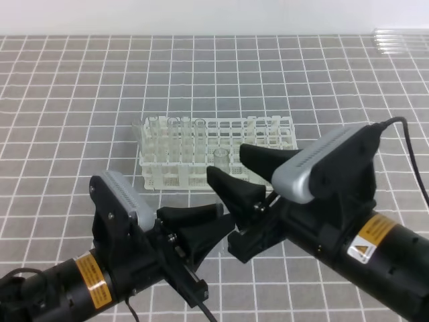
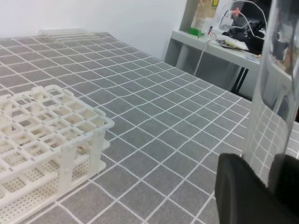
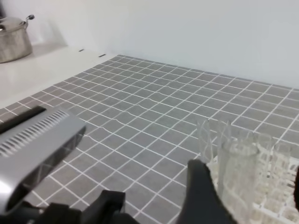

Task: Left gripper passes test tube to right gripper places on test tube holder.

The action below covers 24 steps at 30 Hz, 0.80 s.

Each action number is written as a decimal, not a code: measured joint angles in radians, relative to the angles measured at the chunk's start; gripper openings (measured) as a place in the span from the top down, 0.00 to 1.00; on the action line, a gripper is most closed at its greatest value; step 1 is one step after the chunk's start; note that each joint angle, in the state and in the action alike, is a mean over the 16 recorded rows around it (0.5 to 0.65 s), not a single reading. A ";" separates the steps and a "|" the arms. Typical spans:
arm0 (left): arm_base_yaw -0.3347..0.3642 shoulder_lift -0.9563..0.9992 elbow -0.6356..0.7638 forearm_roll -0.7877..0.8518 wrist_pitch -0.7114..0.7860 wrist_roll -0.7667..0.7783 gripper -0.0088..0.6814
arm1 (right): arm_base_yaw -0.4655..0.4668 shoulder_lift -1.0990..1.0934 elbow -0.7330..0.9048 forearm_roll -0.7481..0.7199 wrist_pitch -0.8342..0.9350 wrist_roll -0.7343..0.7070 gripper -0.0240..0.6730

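Observation:
The clear test tube (image 1: 221, 158) stands upright in front of the white test tube holder (image 1: 281, 127). My left gripper (image 1: 221, 221) is shut on its lower part. In the left wrist view the test tube (image 2: 275, 84) rises between the black fingers (image 2: 240, 191). My right gripper (image 1: 226, 162) is open, with one finger on each side of the tube's upper part. The right wrist view shows the test tube (image 3: 238, 172) between its fingers (image 3: 201, 186), not touching either finger, with the holder (image 3: 280, 163) behind. The tube's bottom sticks out below the left gripper's fingers.
Several tubes (image 1: 177, 134) stand in the holder's left half. Spare tubes (image 1: 402, 40) lie at the far right back edge. The left arm's ribbed body (image 3: 32, 140) fills the lower left of the right wrist view. A metal pot (image 3: 14, 39) sits on a side counter.

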 joint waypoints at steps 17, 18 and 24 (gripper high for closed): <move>0.000 0.000 0.000 0.011 -0.019 -0.001 0.92 | 0.000 0.121 -0.043 0.005 -0.080 0.021 0.42; 0.000 0.000 0.000 0.012 -0.019 -0.001 0.92 | 0.000 0.124 -0.046 0.005 -0.082 0.023 0.42; 0.000 0.000 0.000 0.014 -0.021 -0.001 0.93 | 0.000 0.137 -0.054 0.005 -0.089 0.027 0.43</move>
